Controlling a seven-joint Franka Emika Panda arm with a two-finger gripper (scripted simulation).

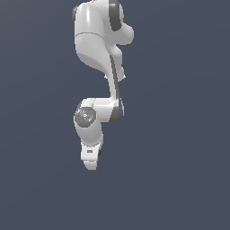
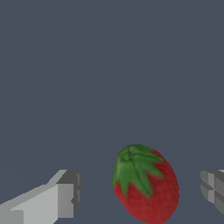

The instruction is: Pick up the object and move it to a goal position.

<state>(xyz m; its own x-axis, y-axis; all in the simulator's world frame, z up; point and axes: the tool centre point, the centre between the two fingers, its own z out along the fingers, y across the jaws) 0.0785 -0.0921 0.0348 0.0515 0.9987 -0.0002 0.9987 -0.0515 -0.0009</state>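
White Panda arm [image 1: 101, 67] is hanging down over a plain dark grey-blue surface [image 1: 179, 134], wrist bent, pincer [image 1: 91, 161] pointing downward near the middle of the exterior view. Pincer is standing open: in the wrist view its two fingers [image 2: 48, 201] are sitting wide apart, one light grey one on one edge, the other pad just peeking in at the opposite edge, and neither is touching anything. Strawberry [image 2: 146, 183] is lying between the two fingers, dark red body with green leafy top turned up toward the camera, tilted a bit. It is sitting nearer the finger that is only partly in frame, with a clear gap to each side. In the exterior view the strawberry [image 1: 99, 152] is showing only as a tiny red-green speck right beside the pincer body, on the exterior view's right of it, mostly hidden by the white housing. Cannot tell from either view whether the fruit is resting on the surface.
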